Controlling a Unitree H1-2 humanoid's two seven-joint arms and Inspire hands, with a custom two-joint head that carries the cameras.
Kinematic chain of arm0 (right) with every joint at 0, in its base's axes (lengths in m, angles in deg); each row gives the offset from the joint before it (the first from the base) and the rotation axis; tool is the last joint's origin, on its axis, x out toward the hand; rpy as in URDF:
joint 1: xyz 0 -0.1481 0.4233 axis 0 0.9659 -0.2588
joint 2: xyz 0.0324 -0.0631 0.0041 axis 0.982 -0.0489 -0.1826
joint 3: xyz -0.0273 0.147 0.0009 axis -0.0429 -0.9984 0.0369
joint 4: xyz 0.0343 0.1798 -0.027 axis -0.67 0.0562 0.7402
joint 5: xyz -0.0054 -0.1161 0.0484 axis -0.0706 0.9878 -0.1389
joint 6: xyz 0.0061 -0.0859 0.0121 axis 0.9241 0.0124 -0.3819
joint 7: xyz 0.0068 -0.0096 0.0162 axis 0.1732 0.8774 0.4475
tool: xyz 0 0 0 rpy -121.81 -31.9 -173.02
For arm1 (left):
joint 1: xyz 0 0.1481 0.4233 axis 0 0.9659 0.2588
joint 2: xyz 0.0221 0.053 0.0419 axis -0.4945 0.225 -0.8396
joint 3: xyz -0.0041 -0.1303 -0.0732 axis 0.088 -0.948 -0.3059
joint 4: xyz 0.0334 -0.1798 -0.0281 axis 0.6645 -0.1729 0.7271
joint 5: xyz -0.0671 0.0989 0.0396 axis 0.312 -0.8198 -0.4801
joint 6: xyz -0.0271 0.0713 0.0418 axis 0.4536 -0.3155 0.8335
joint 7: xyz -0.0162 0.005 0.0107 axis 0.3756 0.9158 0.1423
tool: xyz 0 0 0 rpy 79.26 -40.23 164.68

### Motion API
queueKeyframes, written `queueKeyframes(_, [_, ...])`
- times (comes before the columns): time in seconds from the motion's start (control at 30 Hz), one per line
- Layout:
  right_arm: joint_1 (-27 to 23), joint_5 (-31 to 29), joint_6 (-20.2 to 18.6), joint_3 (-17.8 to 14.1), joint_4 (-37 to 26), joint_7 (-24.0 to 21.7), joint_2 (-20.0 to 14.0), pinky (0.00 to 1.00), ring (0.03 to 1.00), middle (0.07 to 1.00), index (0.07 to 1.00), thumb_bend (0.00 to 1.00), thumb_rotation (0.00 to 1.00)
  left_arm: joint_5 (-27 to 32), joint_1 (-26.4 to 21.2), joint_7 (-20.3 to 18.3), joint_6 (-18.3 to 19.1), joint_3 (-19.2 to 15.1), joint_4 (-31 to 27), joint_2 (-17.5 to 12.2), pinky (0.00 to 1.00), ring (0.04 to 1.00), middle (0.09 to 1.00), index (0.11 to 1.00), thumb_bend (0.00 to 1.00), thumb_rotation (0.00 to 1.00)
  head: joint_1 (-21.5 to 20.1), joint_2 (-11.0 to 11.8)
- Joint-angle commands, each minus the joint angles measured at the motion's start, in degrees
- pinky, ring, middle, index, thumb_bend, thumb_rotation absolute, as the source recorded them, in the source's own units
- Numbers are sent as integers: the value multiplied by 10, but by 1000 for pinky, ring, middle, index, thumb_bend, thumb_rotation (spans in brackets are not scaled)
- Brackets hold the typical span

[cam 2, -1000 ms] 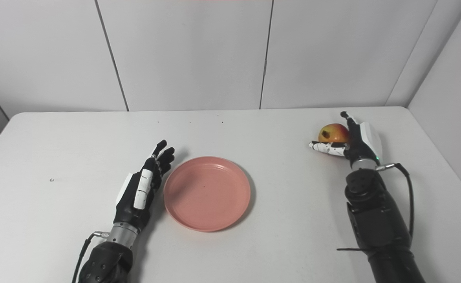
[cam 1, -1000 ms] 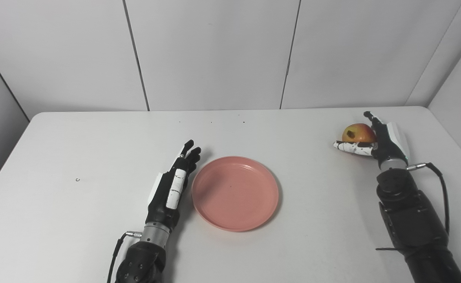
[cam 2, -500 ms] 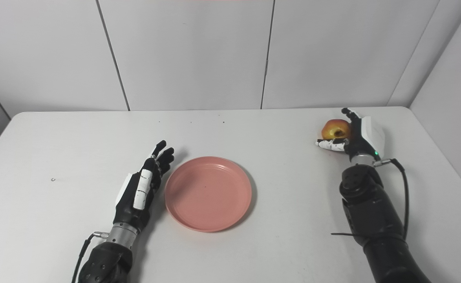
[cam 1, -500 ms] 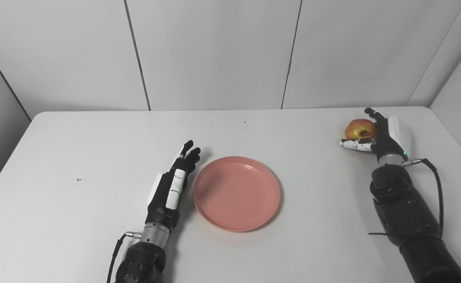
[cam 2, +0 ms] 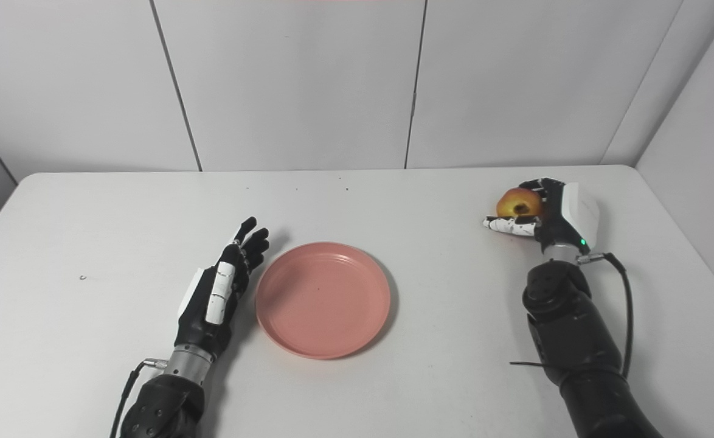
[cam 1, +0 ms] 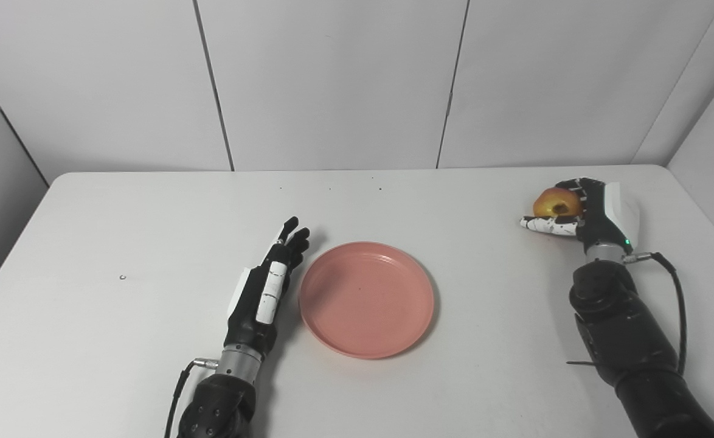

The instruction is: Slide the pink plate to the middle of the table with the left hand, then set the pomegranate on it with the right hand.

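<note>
The pink plate (cam 1: 367, 298) lies flat near the middle of the white table (cam 1: 120, 231). My left hand (cam 1: 266, 286) rests just left of the plate's rim, open, fingers straight and pointing away from me. At the far right the yellow-red pomegranate (cam 1: 551, 203) sits in my right hand (cam 1: 582, 210). The dark fingers curl over the fruit's top and far side, and the white thumb lies under its near side. The fruit still rests on the table.
Grey wall panels stand behind the table and along its right side. A tiny ring-like speck (cam 1: 121, 277) lies on the left of the table. A cable (cam 1: 673, 292) loops off my right wrist.
My right hand's fingers have curled over the pomegranate and closed around it, and the wrist has shifted slightly toward the far right. The left hand and plate have stayed put.
</note>
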State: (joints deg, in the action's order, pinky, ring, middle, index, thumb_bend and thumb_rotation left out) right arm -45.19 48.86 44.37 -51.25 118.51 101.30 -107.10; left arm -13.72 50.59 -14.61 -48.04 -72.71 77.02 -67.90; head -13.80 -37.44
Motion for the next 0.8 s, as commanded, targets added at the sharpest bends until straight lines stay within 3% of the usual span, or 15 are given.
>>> queueKeyframes(0.0, [-9, -4, 13, -8, -26, 8, -4, 476, 433, 504, 492, 519, 0, -3, -8, 0, -14, 2, -11, 2, 968, 939, 934, 944, 715, 1000, 2, 0])
queueKeyframes(0.3, [47, -32, 19, -22, -170, -7, 30, 403, 420, 492, 515, 517, 0, -6, -8, 3, -12, 4, -14, 4, 965, 935, 930, 937, 726, 1000, 10, -3])
queueKeyframes(0.5, [99, -30, 17, 2, -295, -45, 65, 458, 444, 495, 500, 518, 0, -11, -6, 3, -11, 6, -19, 3, 969, 940, 933, 941, 703, 1000, 16, -7])
queueKeyframes(0.77, [136, -34, 41, 32, -384, -95, 94, 463, 449, 498, 497, 518, 0, -15, -6, 5, -9, 4, -23, 5, 971, 947, 936, 944, 717, 1000, 24, -12])
